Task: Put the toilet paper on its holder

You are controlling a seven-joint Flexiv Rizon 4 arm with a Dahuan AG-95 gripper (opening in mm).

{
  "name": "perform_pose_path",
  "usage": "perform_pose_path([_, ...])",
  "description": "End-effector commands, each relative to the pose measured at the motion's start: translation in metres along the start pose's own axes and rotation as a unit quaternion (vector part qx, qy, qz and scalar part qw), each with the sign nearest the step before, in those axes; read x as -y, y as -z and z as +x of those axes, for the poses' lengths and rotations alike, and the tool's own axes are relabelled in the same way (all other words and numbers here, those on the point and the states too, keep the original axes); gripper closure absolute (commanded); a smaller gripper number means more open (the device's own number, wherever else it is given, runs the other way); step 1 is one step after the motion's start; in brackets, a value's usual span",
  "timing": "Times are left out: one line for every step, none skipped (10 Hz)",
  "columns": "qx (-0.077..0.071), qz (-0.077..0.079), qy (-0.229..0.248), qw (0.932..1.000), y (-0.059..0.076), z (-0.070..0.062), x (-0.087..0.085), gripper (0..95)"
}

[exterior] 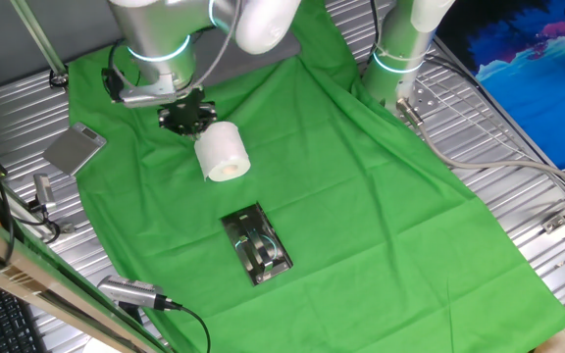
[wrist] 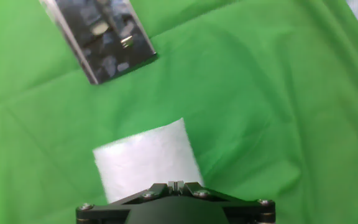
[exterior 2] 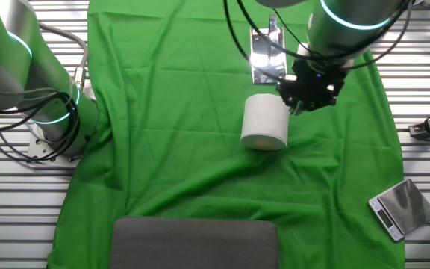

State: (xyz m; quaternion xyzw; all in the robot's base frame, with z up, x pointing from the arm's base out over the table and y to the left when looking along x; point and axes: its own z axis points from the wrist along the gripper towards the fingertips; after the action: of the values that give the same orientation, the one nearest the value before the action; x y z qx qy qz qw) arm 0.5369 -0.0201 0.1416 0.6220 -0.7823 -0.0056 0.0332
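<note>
Lying roll (exterior: pixel 223 150) just beside gripper (exterior: pixel 188 120)

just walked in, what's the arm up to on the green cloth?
The gripper is empty and nearly shut, and the toilet paper roll lies on the green cloth. The chrome holder lies flat on the cloth a little way off, with nothing on its bar yet. The hand view shows the roll close under the fingers and the holder ahead. So: roll not picked up, placement not done.
</note>
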Motion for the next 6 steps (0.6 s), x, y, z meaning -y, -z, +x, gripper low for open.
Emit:
perform_pose_path([0.008, -0.026, 0.020, 0.9994, 0.0008, -0.0010, 0.0067, 76.0])
perform_pose_path([0.001, -0.023, 0.017, 0.9996, 0.0020, -0.0010, 0.0065, 76.0])
perform_pose_path([-0.001, -0.004, 0.022, 0.9998, 0.0027, -0.0014, 0.0064, 76.0])
perform_pose_path([0.003, 0.004, 0.019, 0.9998, 0.0028, -0.0012, 0.0064, 57.0])
perform_pose_path([0.015, 0.025, 0.031, 0.9991, 0.0028, -0.0011, 0.0062, 38.0])
perform_pose_path([0.017, 0.026, 0.037, 0.9989, 0.0029, -0.0010, 0.0061, 38.0])
